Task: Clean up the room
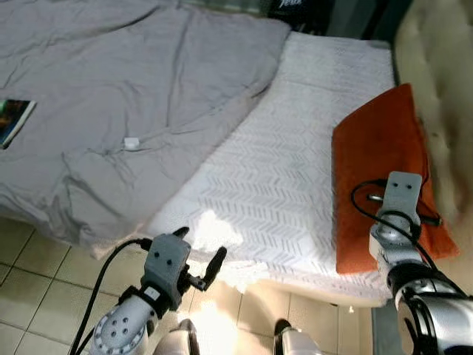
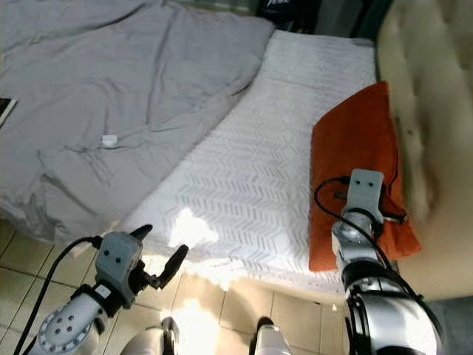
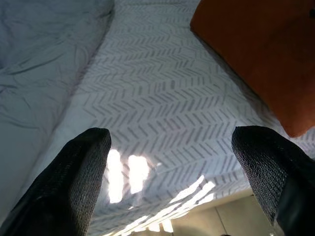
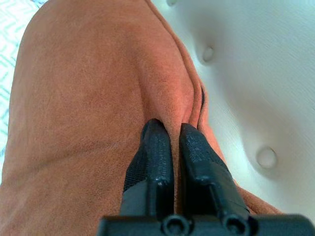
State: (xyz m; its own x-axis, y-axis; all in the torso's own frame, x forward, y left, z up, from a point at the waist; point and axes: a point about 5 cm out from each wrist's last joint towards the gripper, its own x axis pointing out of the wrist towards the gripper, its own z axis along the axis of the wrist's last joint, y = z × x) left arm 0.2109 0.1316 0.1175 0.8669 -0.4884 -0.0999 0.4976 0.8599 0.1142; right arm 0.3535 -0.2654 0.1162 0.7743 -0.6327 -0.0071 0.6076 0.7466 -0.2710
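Nearest the camera, at the lower left of the head views, the left gripper [image 1: 198, 260] hangs over the tiled floor [image 1: 29, 296] just off the mattress edge. Its two fingers are spread wide with nothing between them; the left wrist view looks past them across the white chevron-patterned mattress cover [image 3: 162, 108].

At the lower right of the head views, the right gripper [image 4: 170, 140] rests on the orange pillow [image 1: 380, 170]. In the right wrist view its fingers are pressed nearly together, pinching a raised fold of the pillow fabric near the edge that lies against the tufted cream headboard [image 4: 256, 64].

The orange pillow lies at the right of the frame, tilted up on the mattress cover with its long side touching the headboard.

Handling judgement:
- The pillow is probably light and soft. It will sag and swing when lifted by one point.
- The cover looks like a matte, suede-like cloth, so slip is unlikely.
- A pinch on a fabric fold holds only the cover; the filling may shift. A hold at a corner or seam should be more secure.
- It is not fragile.

Farther off, at the upper left of the frame, a crumpled grey duvet [image 1: 126, 96] covers the rest of the bed. A small white tag [image 1: 131, 143] lies on it, and a book [image 1: 15, 120] rests at the far left edge.
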